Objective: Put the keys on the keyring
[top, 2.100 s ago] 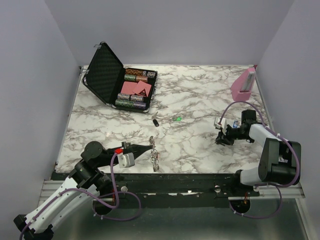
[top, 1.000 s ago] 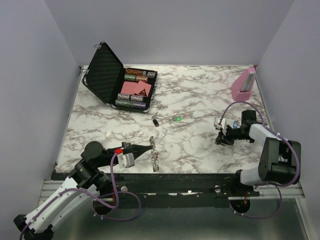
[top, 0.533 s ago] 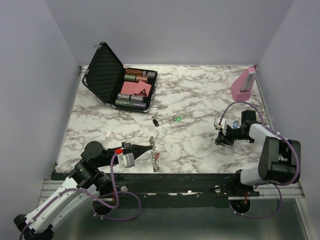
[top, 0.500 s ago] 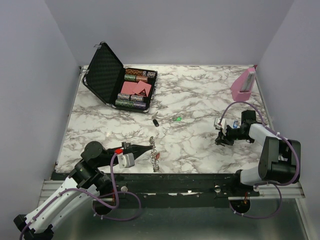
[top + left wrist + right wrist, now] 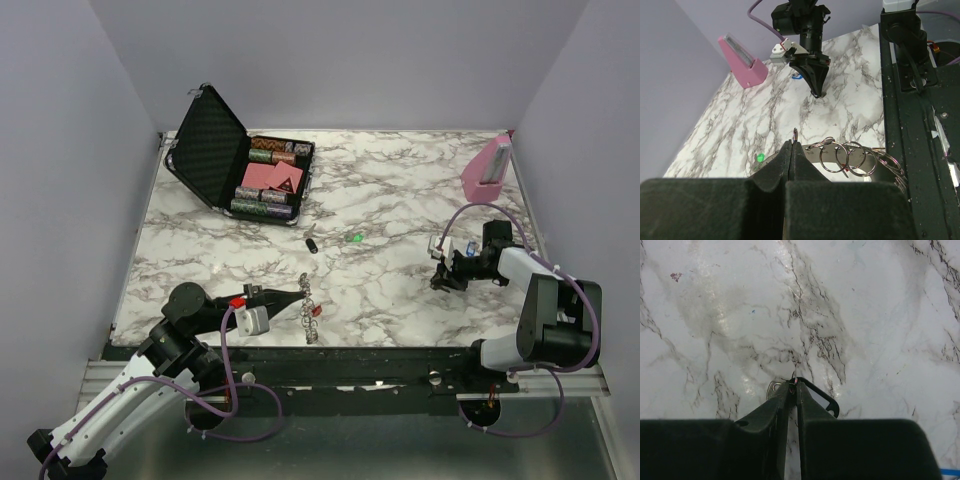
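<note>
My left gripper (image 5: pixel 300 293) is shut on the top ring of the keyring (image 5: pixel 308 318) near the table's front edge. In the left wrist view, its linked silver rings (image 5: pixel 847 157) trail to the right of the closed tips (image 5: pixel 792 144). A red key (image 5: pixel 317 310) hangs on the chain. A black key (image 5: pixel 311 243) and a green key (image 5: pixel 356 238) lie loose mid-table. At the right, my right gripper (image 5: pixel 440 283) points down at the marble. Its tips (image 5: pixel 793 383) pinch a small black-rimmed key (image 5: pixel 820 395) with a silver end (image 5: pixel 773 388). A blue key (image 5: pixel 796 76) lies just behind that gripper.
An open black case (image 5: pixel 240 160) with chips and cards sits at the back left. A pink stand (image 5: pixel 487 170) stands at the back right corner. The table's front edge and the black rail run just below the keyring.
Almost nothing: both arms hold their places, and the right jaws flutter slightly on the key.
</note>
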Tool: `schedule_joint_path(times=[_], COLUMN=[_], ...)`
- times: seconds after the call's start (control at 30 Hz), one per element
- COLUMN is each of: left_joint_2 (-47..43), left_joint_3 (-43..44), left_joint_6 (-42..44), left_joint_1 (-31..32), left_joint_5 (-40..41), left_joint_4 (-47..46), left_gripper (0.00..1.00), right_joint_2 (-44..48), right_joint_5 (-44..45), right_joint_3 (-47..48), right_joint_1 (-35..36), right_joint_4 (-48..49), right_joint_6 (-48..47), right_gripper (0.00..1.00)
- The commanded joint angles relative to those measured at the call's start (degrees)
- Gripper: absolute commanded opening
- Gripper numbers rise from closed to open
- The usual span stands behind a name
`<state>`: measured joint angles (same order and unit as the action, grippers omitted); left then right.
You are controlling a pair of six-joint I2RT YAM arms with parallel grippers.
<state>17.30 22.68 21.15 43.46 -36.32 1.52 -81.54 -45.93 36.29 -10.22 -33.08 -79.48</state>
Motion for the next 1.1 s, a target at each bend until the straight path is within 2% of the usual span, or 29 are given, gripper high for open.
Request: schedule_joint_path(times=[0.0, 0.37, 0.67, 1.07], left_joint_2=[-0.34, -0.25, -0.25, -0.07], left_joint_3=[0.53, 0.53, 0.53, 0.44], left_joint_6=[-0.32, -0.23, -0.23, -0.23], left_joint_1=[-0.13, -0.13, -0.13, -0.13], left_joint_5=[-1.57, -1.57, -1.57, -1.65], left_joint_4=[-1.69, -1.61, -1.61, -1.61], left_gripper=[0.0, 0.0, 0.0, 0.0], right_joint_2=[1.12, 0.94, 0.68, 0.41], right_joint_5=[-1.62, -1.79, -2.14, -6.09], right_joint_3=[1.15, 1.23, 1.68, 4.92], right_joint_1=[-0.15, -0.15, -0.15, -0.24], right_joint_4=[-0.49, -0.67, -1.72, -5.59], right_joint_6=[0.47, 0.38, -0.32, 1.52], right_gripper=[0.19, 0.16, 0.01, 0.0])
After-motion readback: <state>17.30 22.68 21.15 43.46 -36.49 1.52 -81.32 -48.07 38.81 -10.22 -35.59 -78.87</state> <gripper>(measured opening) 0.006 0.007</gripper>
